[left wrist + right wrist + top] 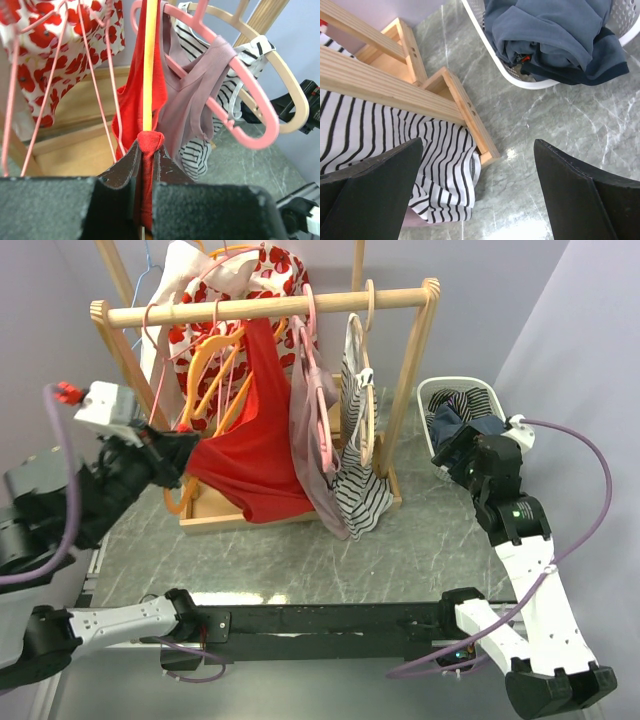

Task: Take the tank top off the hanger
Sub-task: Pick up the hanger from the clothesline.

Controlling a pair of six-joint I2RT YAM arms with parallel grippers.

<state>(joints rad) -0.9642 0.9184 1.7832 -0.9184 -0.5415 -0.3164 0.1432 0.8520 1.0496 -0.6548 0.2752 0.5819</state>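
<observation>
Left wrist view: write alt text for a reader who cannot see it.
The left pincer is clamped on a bunched fold of the red tank top, which runs up along a yellow-orange hanger. To the right, a mauve top drapes over a pink hanger, with a striped top behind it.

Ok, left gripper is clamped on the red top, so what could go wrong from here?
1. The left gripper pinches the red tank top right against the orange hanger; pulling may drag that hanger off the rail too.
2. The mauve top on the pink hanger hangs against it and could snag.
3. The right gripper is open near the basket, so nothing steadies the rack.
</observation>
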